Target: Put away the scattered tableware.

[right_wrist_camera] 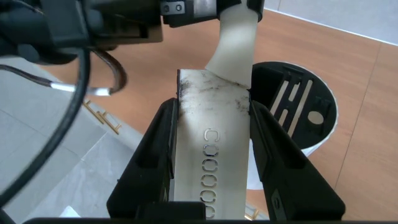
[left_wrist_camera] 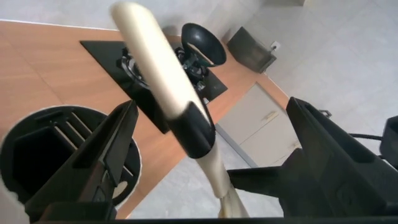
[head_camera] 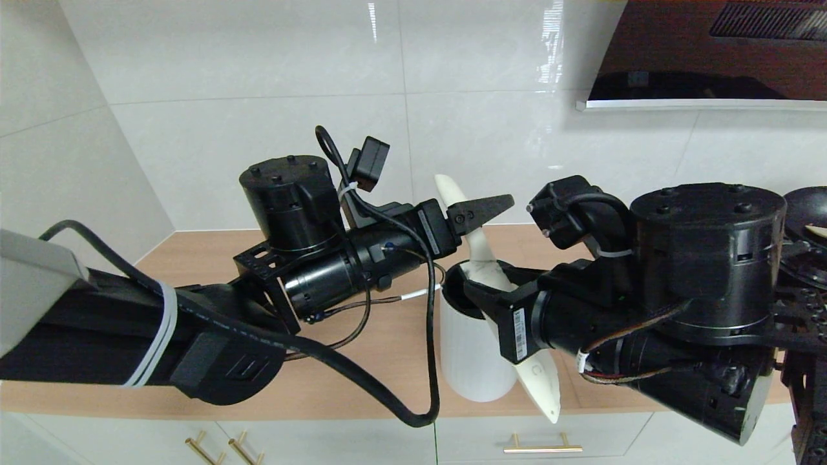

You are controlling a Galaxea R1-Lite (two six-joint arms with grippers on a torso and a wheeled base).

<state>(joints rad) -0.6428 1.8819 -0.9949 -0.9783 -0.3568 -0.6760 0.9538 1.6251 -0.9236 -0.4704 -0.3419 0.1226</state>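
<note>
— What's it doing with that knife?

— Looks to me like a pass from one hand to the other, right by the white utensil holder [head_camera: 468, 355] standing on the worktop [head_camera: 187, 252]. The right hand [right_wrist_camera: 214, 155] has its jaws clamped on the two long edges of the blade. So the knife is up in the air on a slant, blade end low in front of the holder, handle rising past the holder's rim.

— And the left hand [left_wrist_camera: 211, 106]?

— Spread wide, a finger on either side of the handle with a gap on both sides. It grips nothing.

— So the knife isn't put away?

— No, it's outside the holder. I'd say the left hand has to close squarely on the handle before the right lets go. Then the knife needs bringing upright over a compartment of the holder's black insert and lowering in.
</note>
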